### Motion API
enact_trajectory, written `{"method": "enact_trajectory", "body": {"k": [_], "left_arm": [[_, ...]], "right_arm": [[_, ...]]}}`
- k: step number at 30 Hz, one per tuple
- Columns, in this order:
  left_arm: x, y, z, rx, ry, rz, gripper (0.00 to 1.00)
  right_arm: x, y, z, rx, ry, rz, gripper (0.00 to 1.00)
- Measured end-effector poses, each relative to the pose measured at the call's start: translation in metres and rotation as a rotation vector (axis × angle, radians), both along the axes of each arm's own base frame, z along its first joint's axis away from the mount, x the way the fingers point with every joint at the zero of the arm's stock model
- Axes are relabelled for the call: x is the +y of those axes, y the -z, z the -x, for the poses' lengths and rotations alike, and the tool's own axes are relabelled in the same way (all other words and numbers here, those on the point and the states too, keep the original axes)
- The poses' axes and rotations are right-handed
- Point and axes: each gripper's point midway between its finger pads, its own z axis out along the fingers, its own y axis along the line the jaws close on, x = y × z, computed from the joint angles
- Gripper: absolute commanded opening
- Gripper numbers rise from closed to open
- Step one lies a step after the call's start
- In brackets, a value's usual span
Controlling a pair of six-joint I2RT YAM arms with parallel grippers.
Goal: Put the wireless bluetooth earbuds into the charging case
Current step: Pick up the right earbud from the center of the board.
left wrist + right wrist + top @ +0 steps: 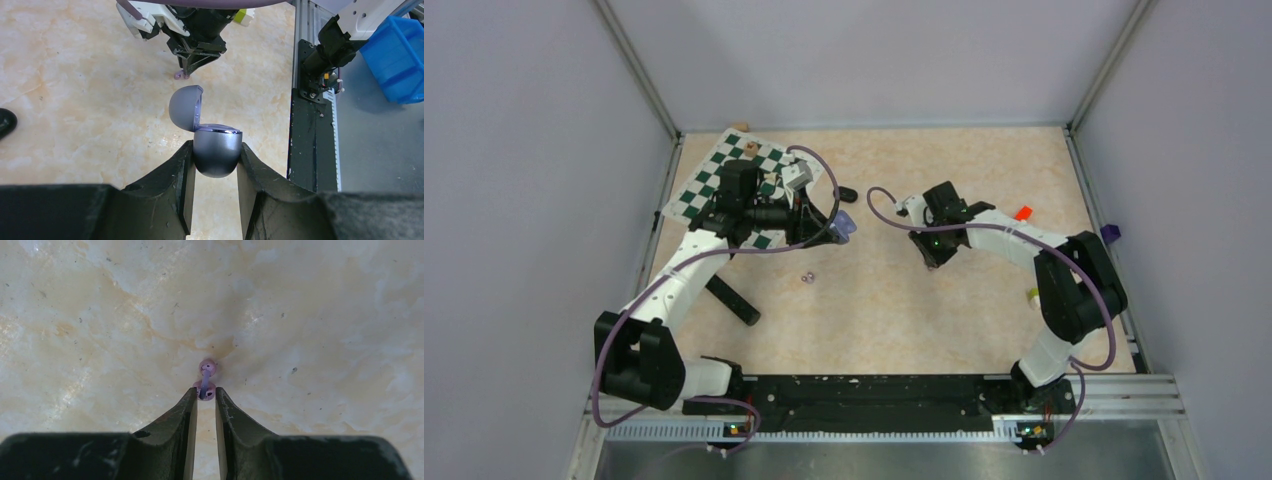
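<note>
Your left end effector (pixel 215 150) is clamped on the purple case (pixel 216 162), with one finger on each side of its round lower half. The lid (pixel 184 107) is flipped open above it, hinged on the left side in the wrist view. From that angle I can't see into the case, so no idea what's inside. In the top view, the case hangs just off the near right corner of the chessboard (pixel 724 175), out over the bench (pixel 924 320).

Your right end effector (pixel 205 394) is down at the bench surface, jaws narrow with only a slim gap between them. A pale purple bud (pixel 207 368) sits right at the tips, its lower end in the mouth of that gap. I honestly can't tell whether the fingers are pinching it or just bracketing it. The left wrist view shows it from the other side, with the right tips pointing down and the bud at their foot, well apart from the case.

A second bud (pixel 805 277), also purple, lies loose on the bench on the near side of the case, between your two arms. A small black oval thing (pixel 847 193) sits just beyond the case. An orange piece (pixel 1024 212) is over by the right arm.
</note>
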Motion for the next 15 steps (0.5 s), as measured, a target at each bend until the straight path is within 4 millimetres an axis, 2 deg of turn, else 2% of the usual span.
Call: {"method": "enact_trajectory", "body": {"k": [15], "left_arm": [[-0.0001,-0.0002,-0.0002,-0.002,0.000,0.000,0.00]], "right_arm": [[0.0027,0.0024,-0.0037,-0.010,-0.003,0.008,0.16]]}}
